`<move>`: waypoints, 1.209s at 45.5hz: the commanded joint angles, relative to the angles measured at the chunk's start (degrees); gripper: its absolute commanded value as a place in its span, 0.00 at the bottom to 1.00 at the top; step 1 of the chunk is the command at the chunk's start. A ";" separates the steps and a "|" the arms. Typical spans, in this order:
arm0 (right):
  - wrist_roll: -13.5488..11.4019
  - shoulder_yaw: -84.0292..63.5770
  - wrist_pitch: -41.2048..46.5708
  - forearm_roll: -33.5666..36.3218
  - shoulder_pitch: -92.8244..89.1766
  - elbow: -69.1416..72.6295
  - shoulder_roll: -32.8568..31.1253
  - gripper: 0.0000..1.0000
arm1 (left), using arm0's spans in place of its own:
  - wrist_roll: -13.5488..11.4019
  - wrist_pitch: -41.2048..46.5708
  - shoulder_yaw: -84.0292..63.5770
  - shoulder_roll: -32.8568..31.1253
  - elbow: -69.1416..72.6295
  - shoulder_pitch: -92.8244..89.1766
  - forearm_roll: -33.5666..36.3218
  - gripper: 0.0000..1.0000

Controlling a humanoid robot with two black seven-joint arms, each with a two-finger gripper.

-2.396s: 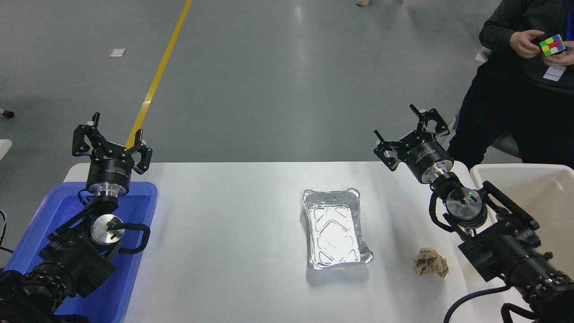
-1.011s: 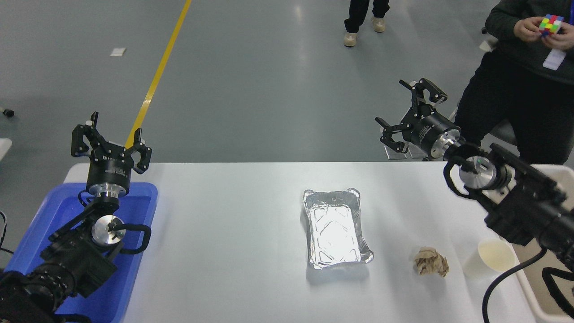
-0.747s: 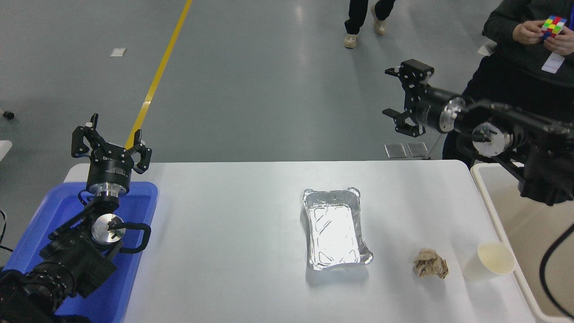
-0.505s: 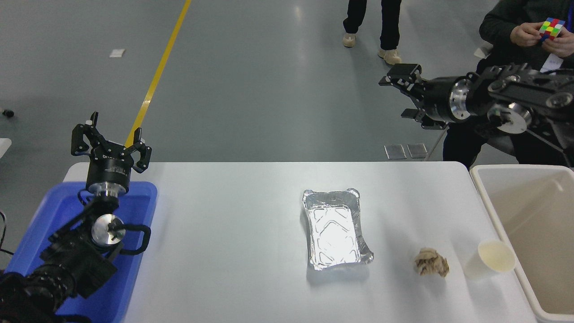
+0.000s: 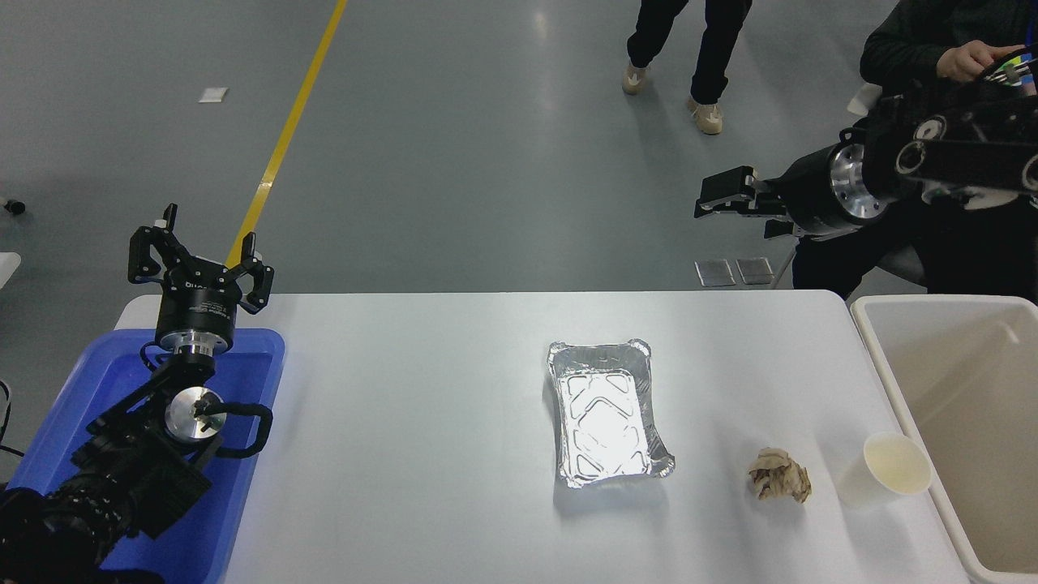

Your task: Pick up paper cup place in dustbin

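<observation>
The cup stands upright just beside the dustbin. Right gripper hangs high, jaw state unclear; left gripper spread. No legible writing.

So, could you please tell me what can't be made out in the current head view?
- Right gripper: seen side-on beyond the table's far edge, so whether it is open or shut cannot be told.
- Dustbin: cut off by the right and bottom edges; its full extent is hidden.
- Blue bin: largely covered by the parked left arm.
- Paper cup: its base is hidden behind its own rim and wall.
</observation>
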 commanded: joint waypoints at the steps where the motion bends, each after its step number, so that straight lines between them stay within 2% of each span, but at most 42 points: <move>1: 0.06 -3.89 2.59 -2.70 3.13 7.48 0.40 1.00 | 0.00 0.07 0.00 -0.02 0.00 0.00 0.00 0.99; 23: 0.06 -8.11 2.59 -4.11 4.98 13.46 0.22 1.00 | 0.00 0.07 0.00 -0.02 0.00 0.00 0.00 0.99; 33: 0.15 -12.23 3.11 -10.61 5.07 15.04 -0.22 1.00 | 0.00 0.07 0.00 -0.02 0.00 0.00 0.00 0.99; 40: 0.41 -14.79 5.39 -13.16 7.09 17.50 -3.29 1.00 | 0.00 0.07 0.00 -0.02 0.00 0.00 0.00 0.99; 55: 0.41 -14.87 14.88 -13.78 15.79 21.90 -11.38 1.00 | 0.00 0.07 0.00 -0.02 0.00 0.00 0.00 0.99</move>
